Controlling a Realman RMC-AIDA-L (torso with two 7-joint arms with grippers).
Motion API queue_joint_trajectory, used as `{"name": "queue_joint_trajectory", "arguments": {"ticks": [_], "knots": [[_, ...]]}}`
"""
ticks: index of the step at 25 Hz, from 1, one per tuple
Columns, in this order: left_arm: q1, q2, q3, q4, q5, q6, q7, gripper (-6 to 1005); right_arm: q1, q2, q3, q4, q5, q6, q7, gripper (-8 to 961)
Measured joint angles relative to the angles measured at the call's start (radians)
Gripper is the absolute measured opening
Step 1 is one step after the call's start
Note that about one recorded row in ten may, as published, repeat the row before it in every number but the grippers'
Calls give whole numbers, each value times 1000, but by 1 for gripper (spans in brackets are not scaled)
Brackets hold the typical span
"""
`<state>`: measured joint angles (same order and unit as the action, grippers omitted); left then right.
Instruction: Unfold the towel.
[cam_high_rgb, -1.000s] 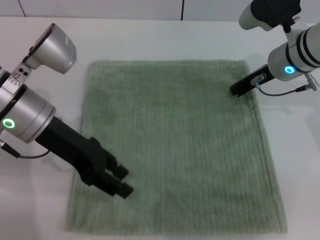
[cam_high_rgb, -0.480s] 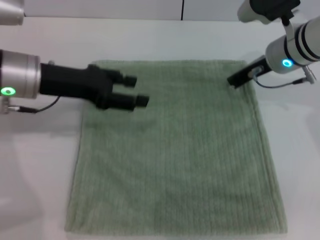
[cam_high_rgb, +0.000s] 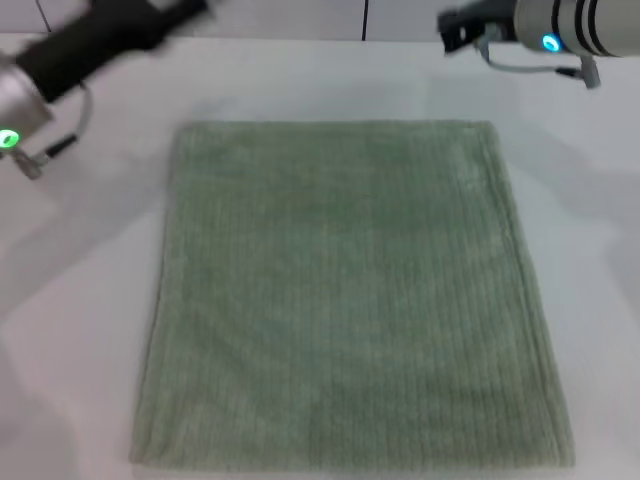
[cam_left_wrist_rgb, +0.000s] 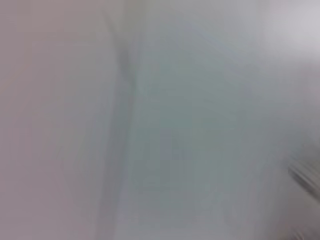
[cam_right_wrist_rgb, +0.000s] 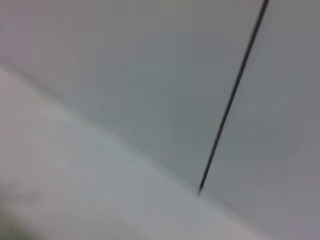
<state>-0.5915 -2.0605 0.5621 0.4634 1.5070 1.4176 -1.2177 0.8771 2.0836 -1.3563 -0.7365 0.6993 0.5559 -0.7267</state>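
Observation:
The sage-green towel (cam_high_rgb: 345, 290) lies spread flat and roughly square on the white table (cam_high_rgb: 590, 250) in the head view, with fine ribbed lines running front to back. My left gripper (cam_high_rgb: 175, 12) is raised at the far left, above and beyond the towel's far left corner, and it is motion-blurred. My right gripper (cam_high_rgb: 452, 25) is raised at the far right, just beyond the towel's far right corner. Neither gripper touches the towel. The left wrist view is a blur with no clear object.
A white wall with a dark vertical seam (cam_high_rgb: 365, 18) stands behind the table; the seam also shows in the right wrist view (cam_right_wrist_rgb: 230, 100). Bare table surrounds the towel on the left, right and far sides.
Both arms have lifted up and back, away from the towel. The left gripper swung from the towel's front left to the far left corner and beyond. The towel stays flat.

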Motion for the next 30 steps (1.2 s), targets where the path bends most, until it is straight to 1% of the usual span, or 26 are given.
{"name": "queue_joint_trajectory", "arguments": {"ticks": [1,2,3,4,5,6,7,9,10,11,12,15,16,17,19,20,21,22,24,26,27,30], "knots": [[7,0,-33,-43,-67,-2,50,728,-44,1,-72,-33,58,-139,0,-1],[10,-1,-54,-73,-109,-1,80,728,-63,1,-107,-46,79,-202,0,-1],[14,-1,-92,-135,-188,3,152,728,-84,1,-144,-61,97,-265,-1,-1],[15,-2,-105,-160,-219,4,184,728,-84,1,-144,-61,97,-265,-1,-1],[15,-3,-124,-201,-275,6,248,727,-106,1,-192,-72,114,-345,0,-1],[15,-5,-131,-220,-298,6,277,727,-144,1,-294,-85,138,-508,4,-1],[15,-5,-135,-234,-322,5,302,727,-144,1,-294,-85,138,-508,4,-1],[11,-6,-141,-278,-388,-1,380,727,-177,4,-379,-84,143,-671,17,-1],[11,-6,-141,-278,-388,-1,380,726,-193,5,-427,-76,143,-765,31,-1],[2,-7,-147,-327,-457,-9,458,726,-223,7,-517,-45,144,-967,74,-1],[-1,-7,-152,-342,-479,-13,482,726,-223,7,-517,-45,144,-967,74,-1],[-4,-8,-156,-356,-498,-18,507,725,-256,8,-636,62,144,-1285,183,-1],[-11,-9,-166,-380,-523,-26,545,725,-263,8,-663,105,144,-1383,227,-1],[-26,-12,-190,-431,-549,-51,644,725,-269,9,-689,167,145,-1489,286,-1],[-29,-12,-196,-443,-550,-62,686,725,-279,9,-712,277,145,-1636,412,-1],[-31,-12,-198,-450,-551,-70,711,725,-287,9,-710,322,145,-1679,468,-1],[-35,-13,-202,-465,-552,-80,750,725,-309,9,-677,392,145,-1739,586,-1],[-35,-13,-202,-465,-552,-80,750,725,-309,9,-677,392,145,-1739,586,-1],[-38,-13,-206,-476,-554,-96,768,725,-331,7,-623,451,145,-1762,663,-1],[-39,-13,-221,-490,-558,-139,771,725,-356,-2,-577,541,136,-1799,755,-1],[-39,-13,-221,-490,-558,-139,771,725,-356,-2,-577,541,136,-1799,755,-1],[-35,-12,-236,-499,-556,-166,759,725,-370,-8,-575,617,108,-1830,795,-1]]}}
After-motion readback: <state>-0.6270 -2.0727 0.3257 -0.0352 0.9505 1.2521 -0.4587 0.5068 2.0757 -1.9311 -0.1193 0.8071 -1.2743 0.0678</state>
